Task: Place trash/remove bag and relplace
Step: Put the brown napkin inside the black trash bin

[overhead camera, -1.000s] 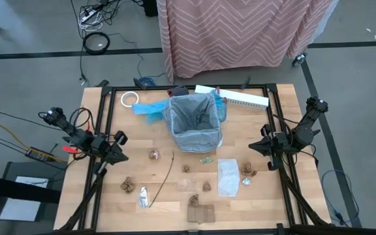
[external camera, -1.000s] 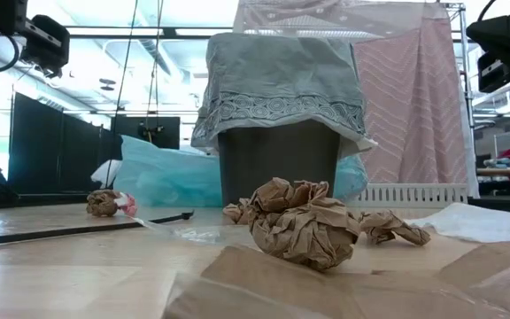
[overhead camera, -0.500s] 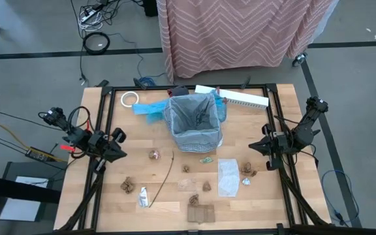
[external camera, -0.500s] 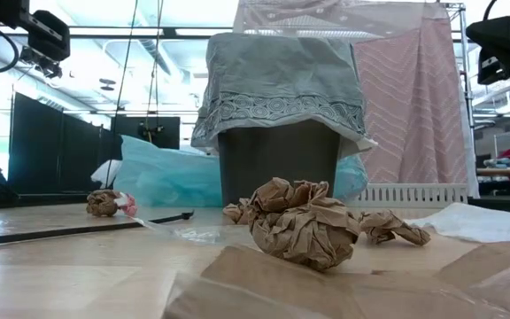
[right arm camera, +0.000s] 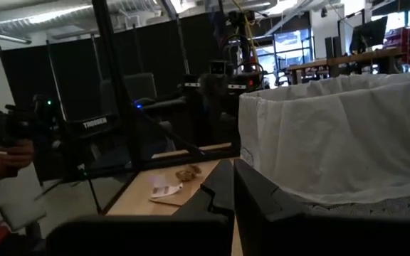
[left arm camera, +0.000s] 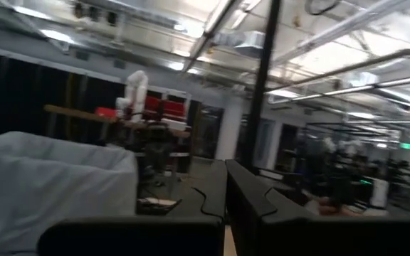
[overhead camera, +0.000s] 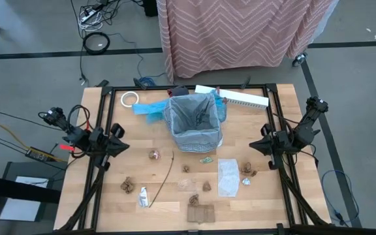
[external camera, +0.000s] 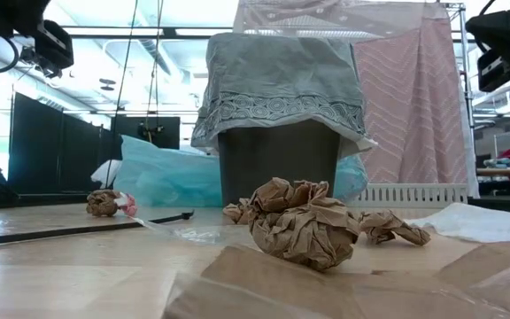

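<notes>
Since the earlier frames we see our left pincer (overhead camera: 117, 139) moved a little toward the table's far edge and up off the wood; our right pincer (overhead camera: 260, 140) has not shifted, nor has anything on the table.

We take things from largest down. Our table (overhead camera: 109, 202) carries a dark bin (external camera: 277, 159) near the middle of its far edge, lined with the grey bag (overhead camera: 194, 119), whose rim folds down over the bin's outside. A bright blue plastic bag (overhead camera: 150, 108) lies against the bin on its left side. A white ribbed strip (overhead camera: 243, 98) lies along the far edge toward the far right corner, and a white tape roll (overhead camera: 130, 98) sits near the far left corner.

The trash lies scattered over the near half: a white sheet (overhead camera: 228, 176) right of centre, a brown cardboard square (overhead camera: 200, 213) at the near edge, a thin stick (overhead camera: 166, 171) slanting left of centre, brown paper wads (overhead camera: 128, 185) dotted from left to right, and a small white tube (overhead camera: 143, 196) beside the near-left wad.

Both our pincers are clenched on nothing. The left hovers above the left edge, the right above the right edge, each pointing inward, well apart from the bin and the trash.
</notes>
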Robot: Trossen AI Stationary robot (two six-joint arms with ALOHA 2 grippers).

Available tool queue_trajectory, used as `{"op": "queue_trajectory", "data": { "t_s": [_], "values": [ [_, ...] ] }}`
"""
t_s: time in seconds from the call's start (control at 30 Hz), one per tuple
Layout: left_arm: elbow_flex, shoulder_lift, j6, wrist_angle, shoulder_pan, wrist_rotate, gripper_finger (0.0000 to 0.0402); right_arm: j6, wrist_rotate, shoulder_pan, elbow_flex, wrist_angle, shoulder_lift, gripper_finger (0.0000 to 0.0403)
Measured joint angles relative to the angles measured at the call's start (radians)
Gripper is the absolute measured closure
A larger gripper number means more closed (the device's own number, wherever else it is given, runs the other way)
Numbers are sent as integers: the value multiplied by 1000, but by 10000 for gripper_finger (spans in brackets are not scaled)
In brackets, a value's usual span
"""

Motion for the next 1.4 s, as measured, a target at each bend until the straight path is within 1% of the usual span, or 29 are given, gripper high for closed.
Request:
{"op": "queue_trajectory", "data": {
  "t_s": [0.13,0.2,0.3,0.4,0.5,0.6,0.67,0.73,0.87,0.97,1.03,1.07,1.1,1.2,1.23,1.3,1.4],
  "values": [
    [0,0,8,20,0,-48,387,-8,5,-7,0,63,0,398],
    [0,0,68,32,0,-89,387,-52,3,-13,1,145,0,398],
    [3,-1,160,49,0,-161,387,-248,-26,-17,44,213,0,397],
    [13,0,190,45,0,-195,387,-415,-34,-16,139,201,29,388],
    [21,-1,232,48,0,-214,387,-470,69,-16,262,78,124,366],
    [25,0,258,43,0,-257,387,-420,217,-15,410,-100,274,327],
    [27,0,268,45,0,-286,386,-344,282,-15,499,-214,386,293],
    [27,0,281,32,0,-302,384,-247,318,-15,575,-305,492,258],
    [27,0,284,15,0,-327,375,6,319,-14,711,-502,667,197],
    [27,0,280,-20,0,-330,367,276,306,-15,785,-748,773,172],
    [27,0,257,-51,0,-331,362,531,234,-26,821,-932,838,167],
    [27,0,243,-65,0,-331,359,667,178,-33,834,-1018,867,168],
    [28,0,230,-79,0,-331,357,790,110,-40,844,-1097,894,170],
    [28,0,200,-110,0,-331,352,1105,-153,-57,853,-1280,967,182],
    [28,0,194,-109,0,-331,351,1186,-222,-58,850,-1327,993,187],
    [29,0,192,-111,0,-330,349,1300,-299,-58,841,-1380,1042,196],
    [29,0,175,-122,0,-324,348,1335,-348,-49,818,-1371,1115,206]
  ]
}}
